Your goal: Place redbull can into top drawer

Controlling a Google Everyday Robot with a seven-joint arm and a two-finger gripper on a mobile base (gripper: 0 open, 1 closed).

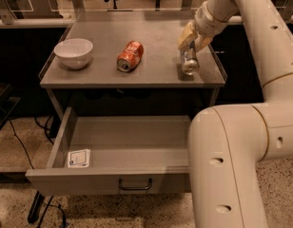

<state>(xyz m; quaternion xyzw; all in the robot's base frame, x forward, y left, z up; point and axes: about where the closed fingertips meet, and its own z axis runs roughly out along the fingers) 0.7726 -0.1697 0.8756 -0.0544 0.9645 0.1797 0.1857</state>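
The can (190, 63) is held tilted above the surface (151, 34), just below the hand (193, 45) and on its camera side; its long axis runs from the hand toward the surface's front edge, one round end facing the camera. The hand sits over the can's far end, clamped on it. The orange can (130, 56) lies well to the hand's left as seen, the bowl (73, 52) further left; neither looks to be in the way. The drawer (137, 151) stands pulled out, below the hand and nearer the camera, a card (79, 158) in its front left corner; the move, I judge, is lift, forward, then down.
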